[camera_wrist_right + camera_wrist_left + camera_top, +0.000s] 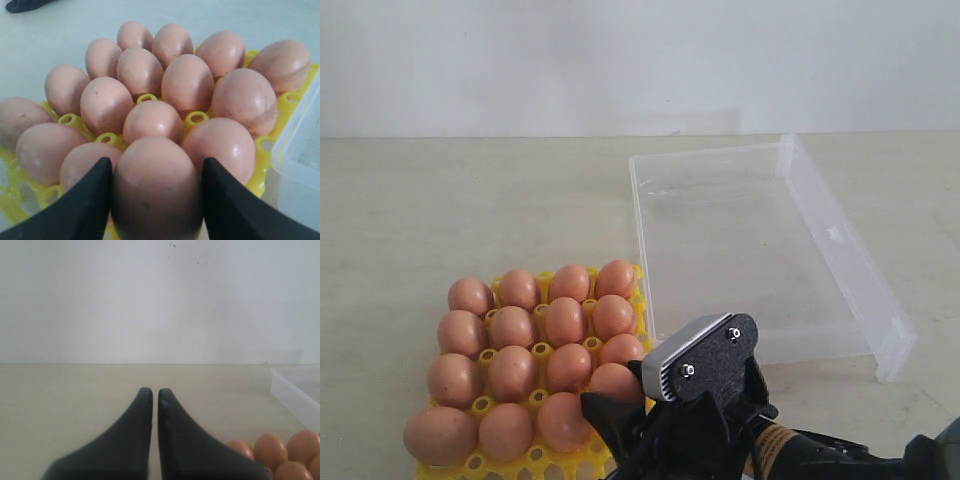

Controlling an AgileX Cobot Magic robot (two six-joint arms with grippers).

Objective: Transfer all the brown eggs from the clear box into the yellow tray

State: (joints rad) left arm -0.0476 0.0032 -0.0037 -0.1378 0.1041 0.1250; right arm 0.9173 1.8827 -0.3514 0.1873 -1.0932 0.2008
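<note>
Table (440, 220), clear box (880, 300) toward its right edge, yellow tray (545, 462) just beside box's near-left corner, cups full of matte orange-brown eggs (510, 372); right gripper (155, 167) pinches one egg (155, 205) at tray's near-right corner; left gripper (155, 395) jaws pressed together.

Pale beige tabletop (460, 210) spans scene; plain white wall (620, 60) behind, meeting it at far edge

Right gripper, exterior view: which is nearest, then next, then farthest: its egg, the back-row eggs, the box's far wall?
1. The egg, between the right gripper's fingers.
2. The back-row eggs, tray's far side.
3. The box's far wall, beyond them, on the right.
</note>
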